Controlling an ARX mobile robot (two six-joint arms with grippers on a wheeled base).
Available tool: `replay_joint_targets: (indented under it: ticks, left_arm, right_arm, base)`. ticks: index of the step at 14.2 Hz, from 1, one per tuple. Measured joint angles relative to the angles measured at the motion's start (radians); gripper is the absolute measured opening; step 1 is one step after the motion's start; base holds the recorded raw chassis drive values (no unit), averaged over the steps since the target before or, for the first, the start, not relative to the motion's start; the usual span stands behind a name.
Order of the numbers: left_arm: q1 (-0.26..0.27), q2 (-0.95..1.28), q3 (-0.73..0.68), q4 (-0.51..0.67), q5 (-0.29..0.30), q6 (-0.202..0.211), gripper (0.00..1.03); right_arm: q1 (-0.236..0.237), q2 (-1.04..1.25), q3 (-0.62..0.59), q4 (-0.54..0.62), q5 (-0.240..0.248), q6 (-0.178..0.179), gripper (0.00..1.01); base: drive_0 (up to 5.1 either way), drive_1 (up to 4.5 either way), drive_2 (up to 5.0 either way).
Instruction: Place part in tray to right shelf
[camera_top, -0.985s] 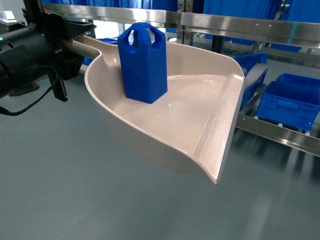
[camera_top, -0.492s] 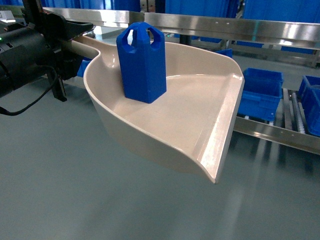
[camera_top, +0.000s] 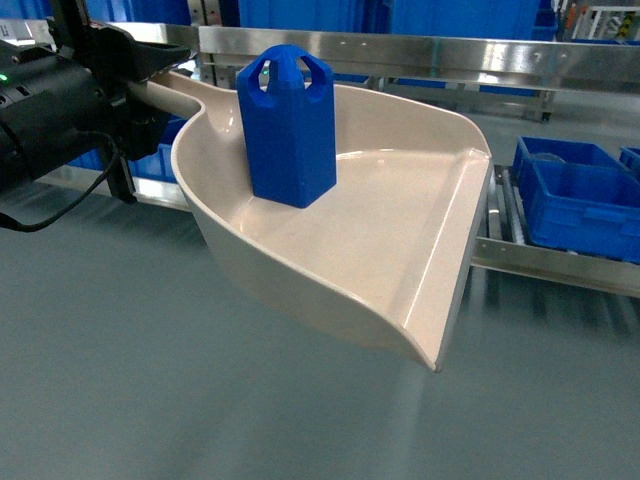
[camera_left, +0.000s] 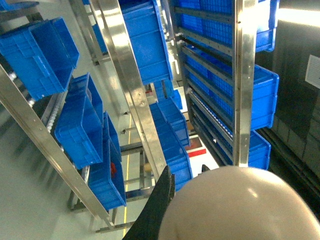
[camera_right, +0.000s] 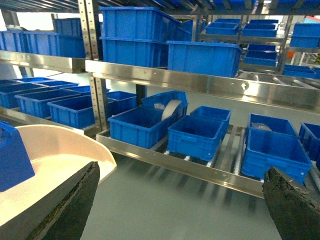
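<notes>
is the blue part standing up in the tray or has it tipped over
Upright. The part stands on its flat base inside the tray, handle with two holes on top, near the rear wall by the tray's handle.

The shiny steel right shelf (camera_right: 190, 167), with front rail and white roller tracks, carries large blue plastic crates (camera_right: 197, 135) side by side, some touching.

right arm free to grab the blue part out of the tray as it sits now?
Probably yes. The part stands upright and alone in the tray, handle on top uncovered. The right tool is open and holds nothing, with the tray at its left. Actual reach cannot be judged from these views.
</notes>
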Motion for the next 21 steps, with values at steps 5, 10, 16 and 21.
replay_joint_targets:
  ticks: [5,10,16,21]
  left_arm:
    - [-0.001,0.000,0.000,0.000,0.000,0.000,0.12]
    - [0.000,0.000,0.000,0.000,0.000,0.000,0.12]
    - [-0.006,0.000,0.000,0.001,0.005,0.000,0.12]
    - [0.001,0.000,0.000,-0.001,0.002,0.000,0.12]
  right_arm:
    - [0.000,0.000,0.000,0.000,0.000,0.000,0.98]
    - [0.000,0.000,0.000,0.000,0.000,0.000,0.98]
    - [-0.001,0.000,0.000,0.000,0.000,0.000,0.98]
    - [-0.001,0.000,0.000,0.000,0.000,0.000,0.98]
  base:
    - [-1.6,-1.64,-1.6]
    - [-1.7,-1.68,-1.7]
    - [-0.5,-0.55,-0.5]
    - [0.0,0.00,0.0]
